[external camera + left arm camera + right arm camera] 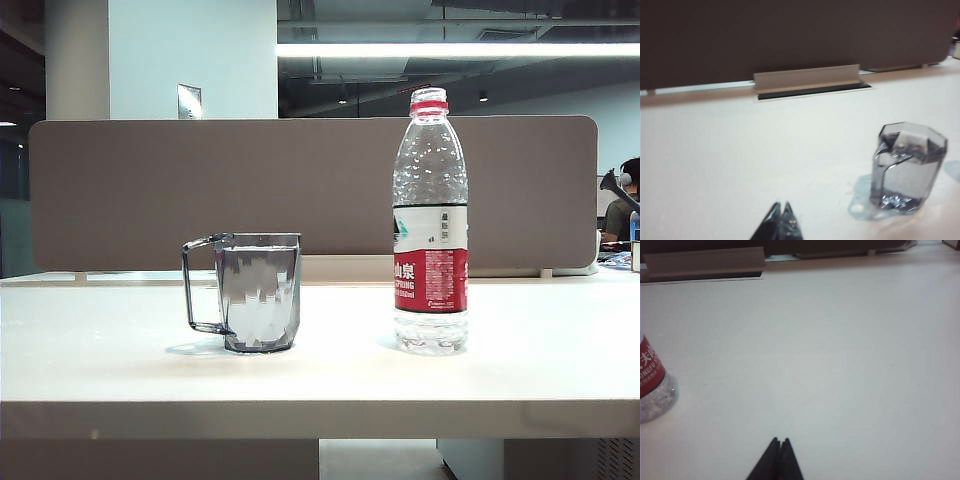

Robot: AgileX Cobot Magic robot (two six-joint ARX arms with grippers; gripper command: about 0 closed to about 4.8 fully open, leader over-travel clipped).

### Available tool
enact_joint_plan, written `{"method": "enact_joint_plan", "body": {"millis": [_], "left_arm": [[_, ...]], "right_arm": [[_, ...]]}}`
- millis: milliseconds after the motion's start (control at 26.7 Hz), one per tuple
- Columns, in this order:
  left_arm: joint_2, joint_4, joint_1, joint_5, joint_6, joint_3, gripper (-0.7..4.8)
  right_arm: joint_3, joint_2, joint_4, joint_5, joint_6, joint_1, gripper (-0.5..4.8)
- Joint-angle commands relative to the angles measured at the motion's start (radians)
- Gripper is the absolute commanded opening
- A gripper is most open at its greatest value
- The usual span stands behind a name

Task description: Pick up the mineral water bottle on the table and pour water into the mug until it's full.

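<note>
The mineral water bottle (430, 225) stands upright on the table (320, 370), near the mug (258, 292). It looks thin-walled, nearly empty, light and crushable (grip the labelled waist). Left gripper (780, 212) and right gripper (778, 446) hover low with fingers together, empty.

Neither arm shows up in the exterior view, so only the wrist cameras give anything. The left gripper (780, 207) has its two dark fingertips pressed together into a point, nothing between them, hanging low over the surface. The right gripper (779, 441) looks the same: tips meeting with no gap, empty, pointing forward over the surface.
</note>
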Motion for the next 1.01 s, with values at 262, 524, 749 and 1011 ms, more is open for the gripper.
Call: {"method": "enact_joint_plan", "body": {"millis": [262,524,749,1011], "left_arm": [[0.008,-0.056,0.055,0.002,-0.042,-0.061,-0.05],[0.008,-0.112,0.146,0.003,-0.042,-0.061,-0.05],[0.008,-0.112,0.145,0.002,-0.043,-0.061,-0.05],[0.008,-0.112,0.145,0.002,-0.043,-0.061,-0.05]], "right_arm": [[-0.007,-0.001,0.011,0.0,-0.003,0.0,-0.05],[-0.007,-0.001,0.012,0.0,-0.003,0.001,-0.05],[-0.007,-0.001,0.011,0.0,-0.003,0.001,-0.05],[-0.007,-0.001,0.011,0.0,-0.003,0.001,-0.05]]}}
